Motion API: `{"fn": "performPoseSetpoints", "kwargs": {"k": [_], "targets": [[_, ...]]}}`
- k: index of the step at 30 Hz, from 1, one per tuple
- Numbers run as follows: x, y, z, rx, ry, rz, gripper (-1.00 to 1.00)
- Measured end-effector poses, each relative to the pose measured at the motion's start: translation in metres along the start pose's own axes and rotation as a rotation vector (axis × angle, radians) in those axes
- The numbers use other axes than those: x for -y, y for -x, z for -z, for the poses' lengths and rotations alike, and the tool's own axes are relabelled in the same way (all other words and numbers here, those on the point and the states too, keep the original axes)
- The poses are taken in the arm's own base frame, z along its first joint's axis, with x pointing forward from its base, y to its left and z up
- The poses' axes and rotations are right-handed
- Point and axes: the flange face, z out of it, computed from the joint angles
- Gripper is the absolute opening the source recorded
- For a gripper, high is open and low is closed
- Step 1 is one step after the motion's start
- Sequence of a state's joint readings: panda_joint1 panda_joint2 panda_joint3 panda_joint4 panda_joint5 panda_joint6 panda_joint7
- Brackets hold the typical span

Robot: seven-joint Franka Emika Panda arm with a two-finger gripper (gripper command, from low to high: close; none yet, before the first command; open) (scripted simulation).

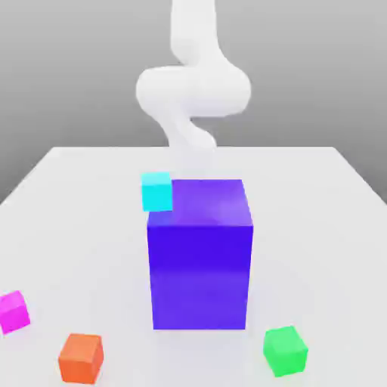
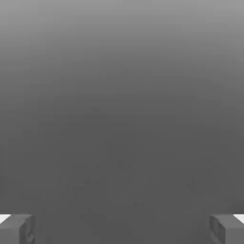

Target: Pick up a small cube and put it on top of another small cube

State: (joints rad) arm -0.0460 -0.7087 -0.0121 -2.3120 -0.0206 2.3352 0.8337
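Cyan cube [image 1: 156,193] is up by the big purple block's [image 1: 200,276] top edge, closest to the arm [image 1: 193,91]. Orange [image 1: 80,358], magenta [image 1: 13,312] and green cubes [image 1: 285,351] lie past the block from it. Gripper's [image 2: 122,231] wide open, nothing held, so probably reach over first.

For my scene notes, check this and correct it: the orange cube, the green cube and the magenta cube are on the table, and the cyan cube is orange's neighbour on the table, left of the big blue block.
Wrong on one point. The exterior view shows cyan at the block's top edge.
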Motion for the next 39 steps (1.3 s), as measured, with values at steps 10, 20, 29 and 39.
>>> {"fn": "performPoseSetpoints", "kwargs": {"k": [10,20,29,39], "targets": [[-0.118,-0.055,-0.181,0.066,0.308,-0.284,0.00],[-0.318,-0.055,-0.304,0.147,0.574,-0.625,0.00],[-0.456,0.010,-0.381,0.234,0.715,-0.835,0.00],[-0.474,0.027,-0.406,0.235,0.718,-0.839,-1.00]]}}
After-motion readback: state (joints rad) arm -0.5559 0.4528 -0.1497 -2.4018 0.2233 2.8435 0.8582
